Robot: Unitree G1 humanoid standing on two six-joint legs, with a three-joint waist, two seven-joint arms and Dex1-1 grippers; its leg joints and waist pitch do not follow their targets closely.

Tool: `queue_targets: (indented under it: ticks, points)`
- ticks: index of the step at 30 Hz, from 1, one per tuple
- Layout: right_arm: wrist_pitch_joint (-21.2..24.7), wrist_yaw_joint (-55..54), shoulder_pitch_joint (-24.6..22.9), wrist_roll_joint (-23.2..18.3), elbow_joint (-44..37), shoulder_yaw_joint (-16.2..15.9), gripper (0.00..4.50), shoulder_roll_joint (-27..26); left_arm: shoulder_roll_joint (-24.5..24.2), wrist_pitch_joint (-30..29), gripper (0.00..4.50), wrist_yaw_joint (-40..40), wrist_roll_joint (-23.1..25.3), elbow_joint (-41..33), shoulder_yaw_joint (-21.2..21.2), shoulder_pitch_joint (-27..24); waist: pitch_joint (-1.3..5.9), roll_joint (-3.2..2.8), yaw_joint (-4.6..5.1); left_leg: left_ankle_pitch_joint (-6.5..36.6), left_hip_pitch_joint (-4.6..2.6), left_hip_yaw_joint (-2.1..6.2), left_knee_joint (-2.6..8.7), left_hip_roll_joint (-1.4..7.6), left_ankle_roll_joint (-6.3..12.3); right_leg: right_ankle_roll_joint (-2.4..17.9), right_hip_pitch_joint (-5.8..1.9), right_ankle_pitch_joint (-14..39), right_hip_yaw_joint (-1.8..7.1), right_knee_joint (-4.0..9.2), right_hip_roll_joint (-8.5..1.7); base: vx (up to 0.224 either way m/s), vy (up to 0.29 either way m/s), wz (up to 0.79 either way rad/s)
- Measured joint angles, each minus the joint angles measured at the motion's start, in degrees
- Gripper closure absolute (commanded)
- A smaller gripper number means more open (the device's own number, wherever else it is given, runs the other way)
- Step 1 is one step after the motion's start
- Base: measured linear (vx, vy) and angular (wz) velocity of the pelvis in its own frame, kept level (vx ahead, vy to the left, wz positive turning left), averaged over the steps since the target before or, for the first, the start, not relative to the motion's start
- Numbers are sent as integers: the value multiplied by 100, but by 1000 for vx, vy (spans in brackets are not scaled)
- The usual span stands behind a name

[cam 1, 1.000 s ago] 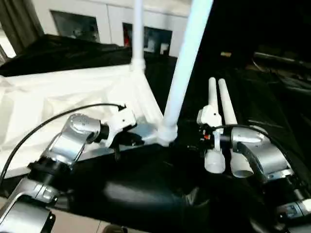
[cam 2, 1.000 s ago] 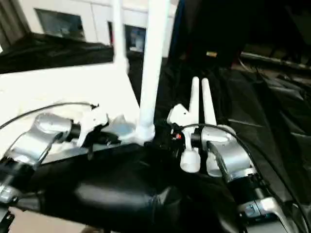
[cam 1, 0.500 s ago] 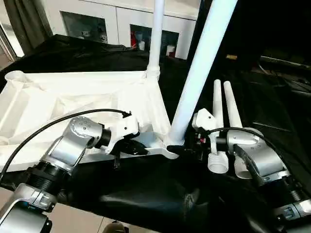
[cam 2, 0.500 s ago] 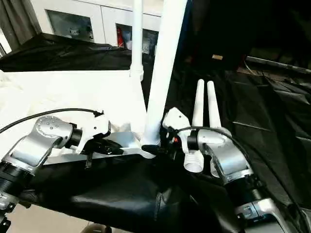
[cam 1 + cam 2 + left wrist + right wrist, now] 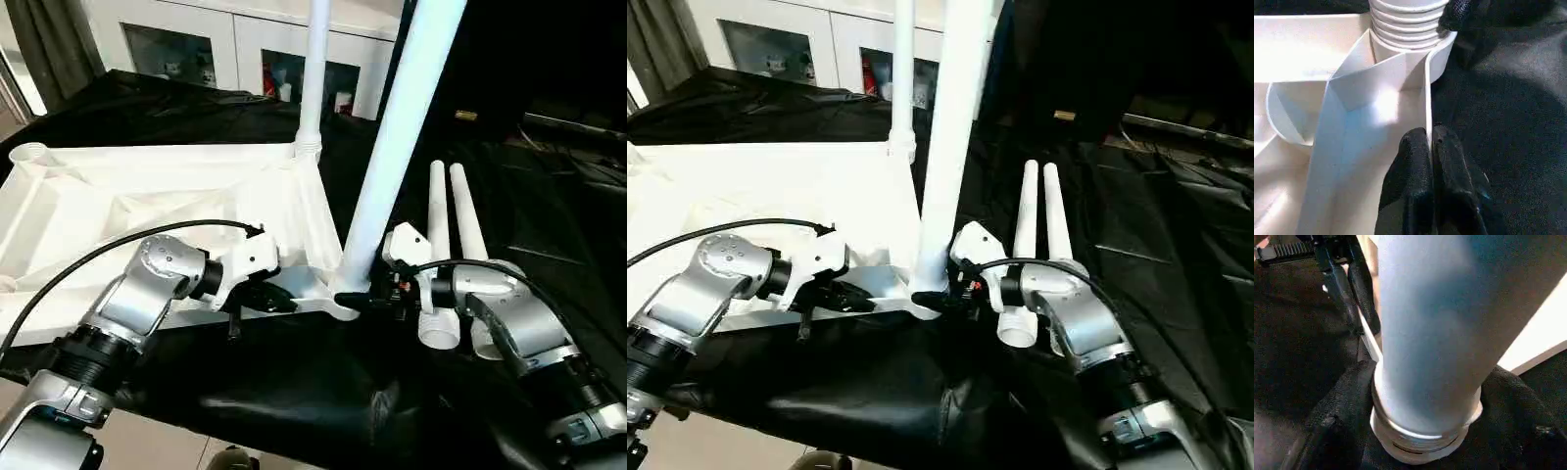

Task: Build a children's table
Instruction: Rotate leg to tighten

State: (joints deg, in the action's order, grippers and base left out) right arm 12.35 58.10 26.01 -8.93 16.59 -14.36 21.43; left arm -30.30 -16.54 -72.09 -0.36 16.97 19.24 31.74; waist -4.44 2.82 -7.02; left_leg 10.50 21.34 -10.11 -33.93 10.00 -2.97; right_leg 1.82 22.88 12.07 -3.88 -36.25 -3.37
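Note:
The children's table lies upside down: its white ribbed tabletop rests on black cloth. One leg stands in the far right corner socket. Another leg stands in the near right socket, its threaded base seated in the corner. My left gripper is shut on the tabletop's thin near rim, a short way from that corner. My right gripper sits at the foot of the near leg, one black finger against each side of it. Two loose legs lie side by side just beyond my right wrist.
A white cabinet with glass doors stands behind the work surface. Black cloth covers the surface, wrinkled on the right and sagging over the near edge. A black cable loops over my left forearm.
The camera has tilted and settled. My right gripper has crept left to the near leg's base and its fingers have narrowed around it. The left gripper's hold on the rim is unchanged.

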Motion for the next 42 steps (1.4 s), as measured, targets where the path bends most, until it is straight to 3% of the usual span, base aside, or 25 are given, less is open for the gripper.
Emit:
queue_targets:
  ticks: [7, 13, 16, 20, 22, 25, 27, 33, 37, 42]
  points:
    - [-68, -1531, -24, 43, 710, 502, 176, -917, 496, -139, 450, 1049, 216, 458, -132, 115, 7, 11, 76, 5, -19, 0, -18, 1, -13, 3, -21, -15, 3, -4, 0, 0, 0, 0]
    - [-343, -3659, 723, 258, 2038, 927, 176, -1896, 1267, -659, 450, 2365, 491, 936, -286, 442, 10, 11, 194, -11, -41, 2, -18, 3, -40, 8, -33, -52, 3, -4, 0, 0, 0, 0]
    - [-484, -4422, 1022, 311, 2547, 1079, 176, -2147, 1613, -848, 450, 2871, 569, 962, -309, 463, 12, 14, 197, -12, -42, 2, -18, 3, -41, 7, -38, -58, 3, 2, 0, 0, 0, 0]
    - [-634, -4543, 1100, 313, 2765, 1217, 176, -2245, 1729, -904, 450, 3001, 585, 958, -301, 455, 23, 30, 186, -12, -43, 6, -18, 3, -41, -1, -41, -65, 1, 1, 0, 0, 0, 0]
    - [-742, -4520, 1159, 321, 2916, 1253, 120, -2271, 1728, -904, 450, 3008, 610, 958, -301, 448, 26, 35, 190, -12, -42, 6, -18, 3, -41, -1, -41, -71, 1, 2, 0, 0, 0, 0]
    - [-852, -4492, 1193, 263, 3017, 1363, 104, -2341, 1719, -896, 450, 3007, 628, 951, -305, 440, 27, 36, 198, -13, -42, 6, -18, 3, -40, -1, -39, -75, 1, 5, 0, 0, 0, 0]
    - [-935, -4443, 1196, 279, 3075, 1358, 81, -2338, 1686, -870, 450, 2988, 627, 928, -304, 432, 26, 36, 198, -13, -39, 6, -18, 3, -40, -1, -35, -75, 1, 4, 0, 0, 0, 0]
    - [-930, -3745, 1061, 312, 2838, 1057, 81, -1942, 1385, -656, 450, 2580, 556, 850, -242, 405, 25, 33, 173, -18, -5, 6, -17, 4, -32, -1, -5, -75, -1, 6, 1, 0, 0, 0]
    - [-759, -2217, 509, 280, 1781, 664, 81, -1002, 927, -182, 450, 1872, 438, 811, -146, 333, 22, 31, 103, -25, 8, 4, -19, 3, -17, -3, -3, -74, -2, 23, 1, 0, 0, 0]
    - [-667, -1014, 287, 98, 978, 425, 81, -439, 567, 74, 450, 1081, 294, 640, -71, 204, 21, 30, 51, -25, 5, 4, -18, 5, -17, -5, -5, -72, -2, 24, 1, 0, 0, 0]
